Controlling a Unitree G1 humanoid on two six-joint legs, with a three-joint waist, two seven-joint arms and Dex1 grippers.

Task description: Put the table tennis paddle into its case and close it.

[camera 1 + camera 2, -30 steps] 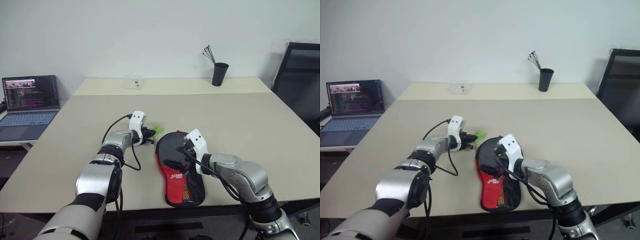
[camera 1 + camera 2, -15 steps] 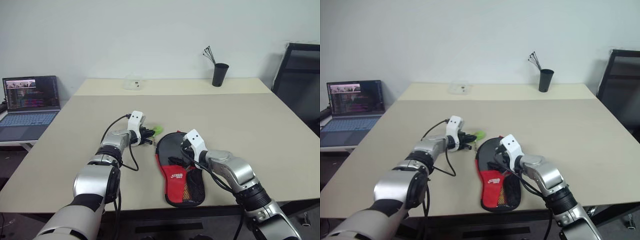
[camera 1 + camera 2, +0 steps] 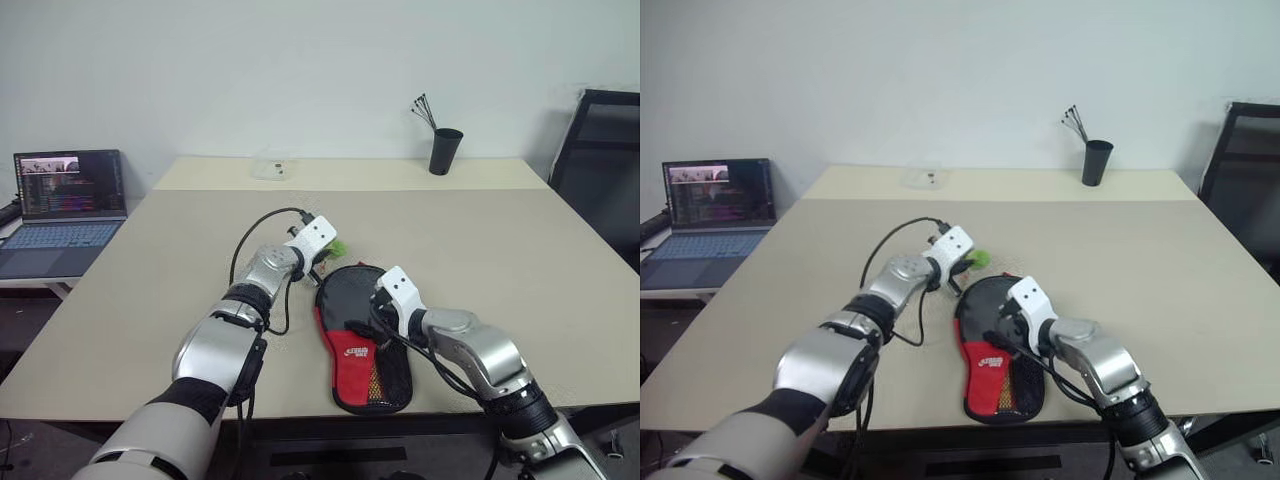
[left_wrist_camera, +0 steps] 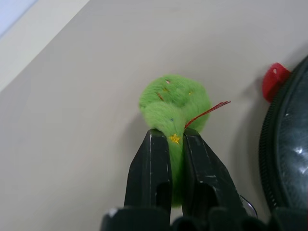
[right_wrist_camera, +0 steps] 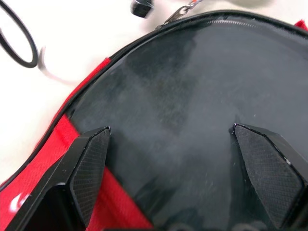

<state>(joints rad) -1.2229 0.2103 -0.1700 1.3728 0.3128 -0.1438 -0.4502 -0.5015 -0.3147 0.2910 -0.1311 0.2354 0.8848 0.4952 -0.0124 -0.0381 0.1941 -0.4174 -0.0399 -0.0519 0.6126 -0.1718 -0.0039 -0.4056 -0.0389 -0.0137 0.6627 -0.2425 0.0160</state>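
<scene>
My left gripper (image 4: pixel 175 139) is pinched on the green zipper tag (image 4: pixel 174 103), a fuzzy pompom at the far rim of the case (image 3: pixel 362 335), on the side toward my left arm. My right gripper (image 5: pixel 185 175) is spread wide, its two pads (image 5: pixel 91 166) resting over the case's dark round face, apparently to steady it. The case lies flat on the table (image 3: pixel 520 260) near the front edge, round end away from me, red panel and mesh pocket nearer. I cannot make out the table tennis paddle itself; I judge it is already inside, since the cover lies flat and filled. The zip line along the rim looks joined where the right wrist view shows it. I judge insertion done and closure under way: what remains is drawing the tag round the rest of the rim, then letting go.
</scene>
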